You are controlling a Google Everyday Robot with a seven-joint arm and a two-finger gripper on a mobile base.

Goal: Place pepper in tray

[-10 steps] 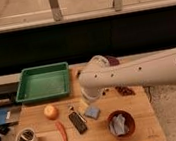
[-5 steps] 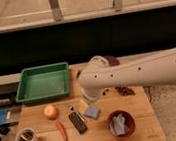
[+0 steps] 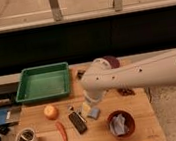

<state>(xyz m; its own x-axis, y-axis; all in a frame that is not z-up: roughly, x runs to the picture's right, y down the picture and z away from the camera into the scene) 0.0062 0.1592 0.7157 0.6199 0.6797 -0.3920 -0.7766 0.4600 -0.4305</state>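
Note:
The pepper (image 3: 61, 134), slim and red-orange, lies on the wooden table near its front left, pointing toward the front edge. The green tray (image 3: 26, 91) stands empty at the table's back left. My white arm reaches in from the right and bends down at the table's middle. My gripper (image 3: 89, 109) hangs well above the table there, open, beside a small blue block (image 3: 94, 114). It is a short way right of the pepper and holds nothing.
A round orange fruit (image 3: 50, 111) sits between pepper and tray. A black flat object (image 3: 78, 122) lies right of the pepper. A metal cup (image 3: 28, 140) stands front left, a reddish-brown bowl (image 3: 122, 124) with crumpled blue stuff front right, a purple bowl (image 3: 112, 59) behind the arm.

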